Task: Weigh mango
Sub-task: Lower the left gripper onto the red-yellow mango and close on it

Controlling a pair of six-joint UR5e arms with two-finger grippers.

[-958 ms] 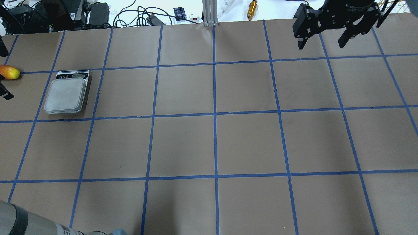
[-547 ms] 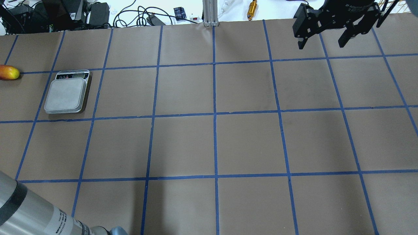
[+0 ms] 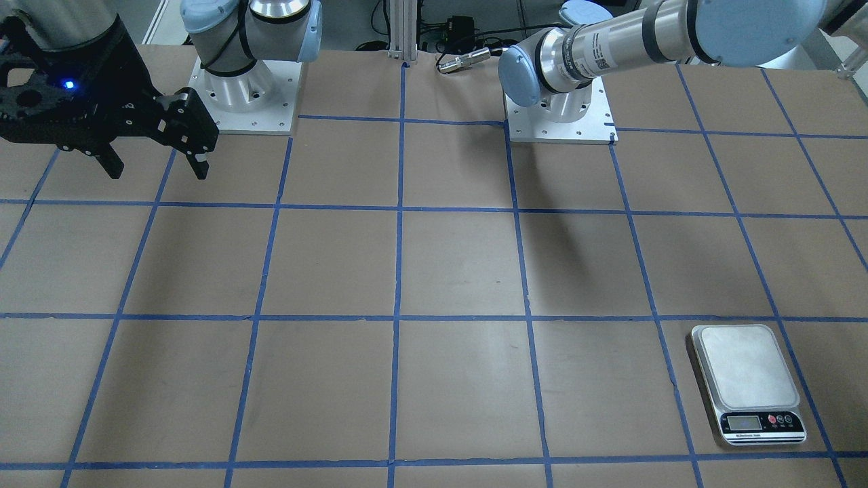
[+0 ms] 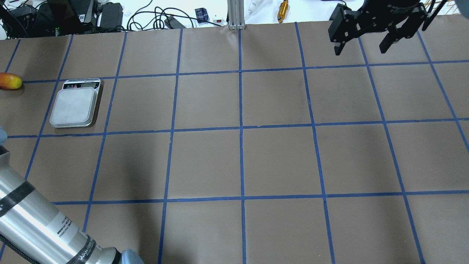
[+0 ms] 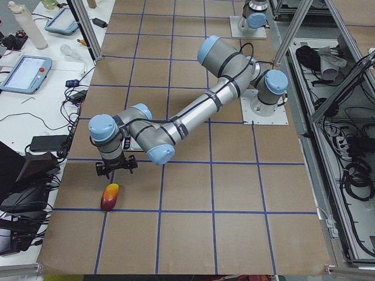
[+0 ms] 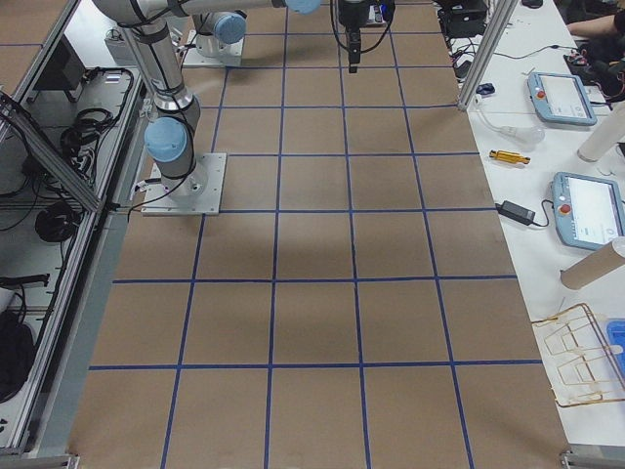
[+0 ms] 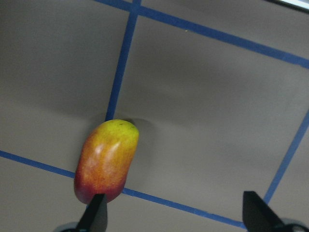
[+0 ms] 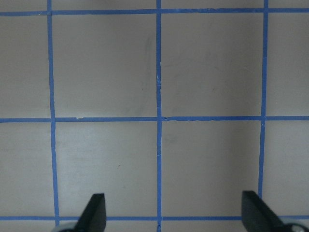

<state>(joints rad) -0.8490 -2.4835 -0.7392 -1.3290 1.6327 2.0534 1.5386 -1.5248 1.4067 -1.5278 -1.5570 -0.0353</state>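
Left wrist-mounted view tells you most of it: the left gripper has its jaws spread wide with nothing in them. The mango lies on the paper just ahead of one fingertip, off to that side rather than centred in the gap, so I'd say it needs to line up before any grab. The fruit sits on a blue tape crossing right by the left edge of the table, in the far half. The scale is just beside it toward the middle, platform bare and display end facing the far edge, so it should be a short carry. The right gripper is also wide open and empty, hanging up over the far right corner, out of the way I reckon. The surface is brown paper with a taped grid. Past the far edge there's a mess of cables, and teach pendants sit on a white bench alongside.
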